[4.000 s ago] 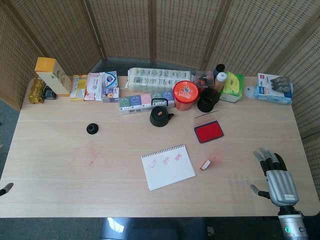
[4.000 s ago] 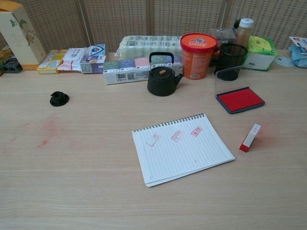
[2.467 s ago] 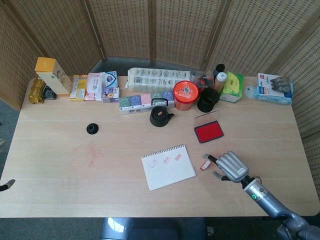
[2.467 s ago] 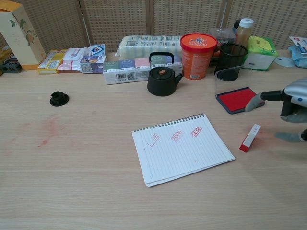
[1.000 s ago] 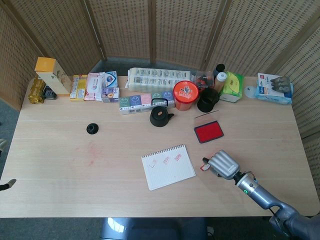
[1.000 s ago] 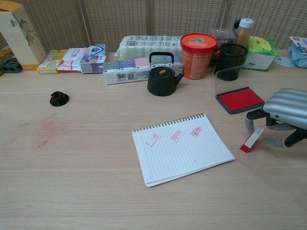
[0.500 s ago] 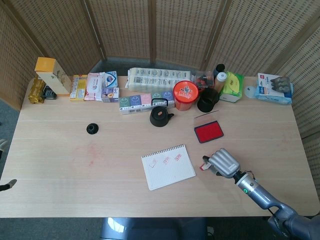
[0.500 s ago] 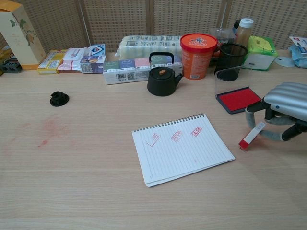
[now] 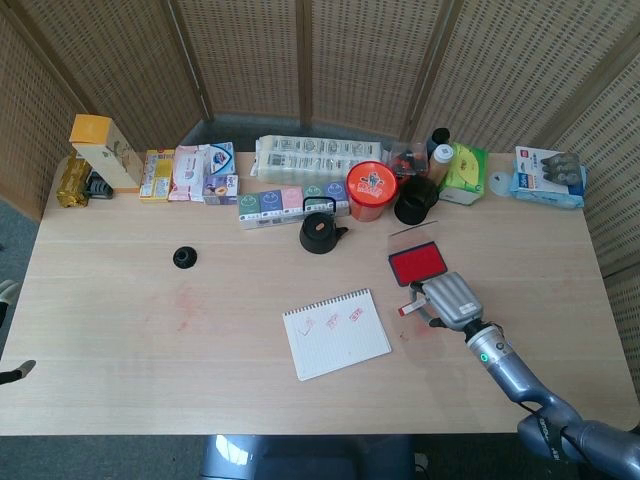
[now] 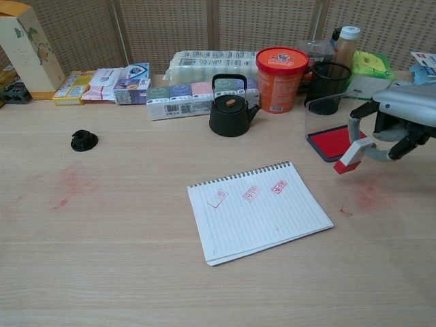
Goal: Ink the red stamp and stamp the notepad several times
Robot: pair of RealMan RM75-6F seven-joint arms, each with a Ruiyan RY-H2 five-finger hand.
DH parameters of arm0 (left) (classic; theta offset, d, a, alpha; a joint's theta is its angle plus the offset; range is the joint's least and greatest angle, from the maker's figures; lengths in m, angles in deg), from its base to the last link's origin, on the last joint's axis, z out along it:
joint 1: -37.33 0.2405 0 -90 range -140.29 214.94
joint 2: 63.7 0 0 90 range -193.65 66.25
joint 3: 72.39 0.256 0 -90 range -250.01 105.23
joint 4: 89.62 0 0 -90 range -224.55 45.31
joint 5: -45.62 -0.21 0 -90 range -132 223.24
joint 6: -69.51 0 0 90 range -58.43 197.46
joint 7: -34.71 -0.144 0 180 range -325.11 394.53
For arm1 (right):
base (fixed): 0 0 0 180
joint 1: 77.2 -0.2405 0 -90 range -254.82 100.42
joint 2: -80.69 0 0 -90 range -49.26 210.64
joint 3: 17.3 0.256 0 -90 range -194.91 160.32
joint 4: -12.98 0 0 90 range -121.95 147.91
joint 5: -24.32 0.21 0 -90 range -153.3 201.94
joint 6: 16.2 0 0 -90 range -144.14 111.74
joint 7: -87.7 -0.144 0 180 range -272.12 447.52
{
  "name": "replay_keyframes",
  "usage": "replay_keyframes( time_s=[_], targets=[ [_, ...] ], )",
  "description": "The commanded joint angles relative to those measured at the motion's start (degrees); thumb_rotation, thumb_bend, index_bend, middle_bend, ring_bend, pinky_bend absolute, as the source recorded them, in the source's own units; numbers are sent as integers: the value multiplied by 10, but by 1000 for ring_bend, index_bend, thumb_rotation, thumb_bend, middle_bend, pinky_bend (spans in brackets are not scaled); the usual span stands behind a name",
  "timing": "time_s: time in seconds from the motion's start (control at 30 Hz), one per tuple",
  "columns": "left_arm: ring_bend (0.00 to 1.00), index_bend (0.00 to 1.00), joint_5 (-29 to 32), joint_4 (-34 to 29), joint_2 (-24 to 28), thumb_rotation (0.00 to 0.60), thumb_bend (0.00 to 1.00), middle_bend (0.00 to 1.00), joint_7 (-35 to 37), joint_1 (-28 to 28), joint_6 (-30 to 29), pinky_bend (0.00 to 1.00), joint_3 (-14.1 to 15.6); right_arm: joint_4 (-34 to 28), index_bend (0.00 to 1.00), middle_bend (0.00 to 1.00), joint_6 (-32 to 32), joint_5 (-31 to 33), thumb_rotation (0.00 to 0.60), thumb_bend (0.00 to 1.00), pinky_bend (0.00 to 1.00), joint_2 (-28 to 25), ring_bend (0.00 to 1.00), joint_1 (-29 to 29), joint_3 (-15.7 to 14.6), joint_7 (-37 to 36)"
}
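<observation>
My right hand point(image 9: 447, 297) point(image 10: 398, 119) pinches the small red-and-white stamp point(image 9: 408, 303) point(image 10: 351, 155) and holds it tilted above the table, red end down. The stamp hangs just in front of the red ink pad point(image 9: 418, 262) point(image 10: 328, 142), at its near edge. The spiral notepad point(image 9: 336, 333) point(image 10: 255, 211) lies to the left of the hand and bears three red stamp marks along its top. Only a dark sliver of my left hand point(image 9: 10, 375) shows at the left edge of the head view.
A black kettle point(image 10: 230, 112), an orange tub point(image 10: 281, 69) and a black mesh cup point(image 10: 329, 87) stand behind the ink pad. Boxes and packets line the back edge. A small black object point(image 10: 84, 140) sits at the left. Red ink smudges point(image 10: 368, 197) mark the table.
My right hand closed on the stamp, lifted it off the table and carried it back toward the ink pad. A red smudge shows where the stamp lay.
</observation>
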Motion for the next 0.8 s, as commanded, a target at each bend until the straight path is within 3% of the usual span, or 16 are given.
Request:
replay_keyframes(
  time_s=[0.03,0.27,0.5,0.8],
  targets=[
    [0,0,-1,-1,0,600,0,0,0,0,0,108,1,-37,637,1000,-38,82,600,552,1000,-4,1000,-11,39,74],
    [0,0,-2,-1,0,600,0,0,-3,0,2,108,2,-34,648,1000,-57,197,600,553,1000,20,1000,-35,78,171],
    [0,0,-1,-2,1,600,0,0,-2,0,3,108,3,-9,655,1000,-62,257,600,554,1000,42,1000,-59,99,215],
    [0,0,3,1,3,600,0,0,4,-3,10,108,2,39,668,1000,-79,313,600,554,1000,68,1000,-87,106,251]
  ],
)
